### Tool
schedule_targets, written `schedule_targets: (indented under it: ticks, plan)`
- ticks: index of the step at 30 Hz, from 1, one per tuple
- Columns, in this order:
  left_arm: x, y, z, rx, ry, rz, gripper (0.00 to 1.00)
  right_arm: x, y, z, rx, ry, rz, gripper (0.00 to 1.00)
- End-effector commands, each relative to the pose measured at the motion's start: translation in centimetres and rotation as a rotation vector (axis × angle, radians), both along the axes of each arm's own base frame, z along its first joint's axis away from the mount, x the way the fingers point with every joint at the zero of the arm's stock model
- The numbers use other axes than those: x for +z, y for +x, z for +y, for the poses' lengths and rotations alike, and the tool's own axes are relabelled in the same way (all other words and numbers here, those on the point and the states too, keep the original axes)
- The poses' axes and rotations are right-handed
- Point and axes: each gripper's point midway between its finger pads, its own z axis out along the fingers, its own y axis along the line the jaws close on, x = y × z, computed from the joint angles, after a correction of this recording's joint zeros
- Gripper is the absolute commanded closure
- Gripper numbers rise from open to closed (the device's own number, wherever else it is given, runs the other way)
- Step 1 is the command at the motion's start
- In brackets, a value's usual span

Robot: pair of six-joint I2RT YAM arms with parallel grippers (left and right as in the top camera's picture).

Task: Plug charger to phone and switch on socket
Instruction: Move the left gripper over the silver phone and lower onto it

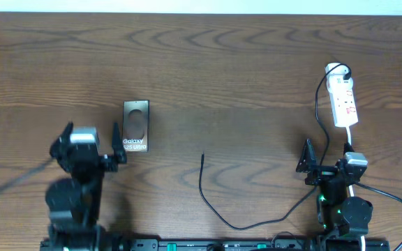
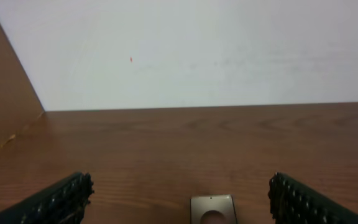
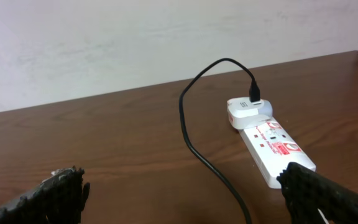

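A dark wooden surface (image 1: 229, 63) seen from above, with two robot arms mounted at its near edge.

The left jaws stand wide apart and hold nothing. The phone (image 1: 136, 127), a small brown slab with white "Galaxy" lettering, lies flat left of the surface's middle. From above it sits just beside the right-hand finger of the left jaws, on that finger's outer side and a little nearer the far edge. Whether finger and phone touch cannot be told. In the left wrist view, one end of the phone (image 2: 213, 210) shows at the bottom of the picture, in the gap between the two black fingers and closer to the right one.

The right jaws are also wide apart and empty. The socket (image 1: 345, 103), a narrow white power strip with red markings, lies near the right edge, its length running from far edge to near edge. It sits just ahead of the right jaws, toward the far edge, in line with their right-hand finger. In the right wrist view, the near end of the socket (image 3: 275, 149) lies just above that finger.

The charger (image 1: 236, 224) has its white plug seated in the socket's far end. Its thin black cable loops out, runs back past the right jaws toward the near edge, then curves left. Its free tip lies loose near the middle of the surface, to the right of the phone and apart from it. In the right wrist view, the charger (image 3: 194, 146) crosses the gap between the fingers.
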Motion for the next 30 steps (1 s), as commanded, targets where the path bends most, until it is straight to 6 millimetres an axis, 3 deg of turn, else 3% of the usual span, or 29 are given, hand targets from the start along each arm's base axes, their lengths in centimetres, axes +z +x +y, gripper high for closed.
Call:
schedule_targets:
  ticks: [1,7,13,17,21,30]
  plan:
    - [3.2,2.6,-0.7,-0.040,-0.017,0.075,0.07,-0.1,0.0,0.0,0.000,-0.014,0.001,0.01]
    - [4.7,7.8,-0.9,-0.046,-0.065,0.350,0.07,-0.1,0.0,0.0,0.000,-0.014,0.001,0.01]
    - [1.3,11.2,-1.0,-0.053,-0.085,0.723,0.07,-0.1,0.0,0.0,0.000,-0.014,0.001,0.01]
    - [-2.6,11.6,-1.0,-0.049,-0.093,0.934,0.07,-0.1,0.0,0.0,0.000,-0.014,0.001,0.01]
    - [-5.7,11.9,-1.0,-0.045,-0.099,1.034,0.07,-0.1,0.0,0.0,0.000,-0.014,0.001,0.01]
    - [-8.4,11.9,-1.0,-0.035,-0.113,1.126,0.07,-0.1,0.0,0.0,0.000,-0.014,0.001,0.01]
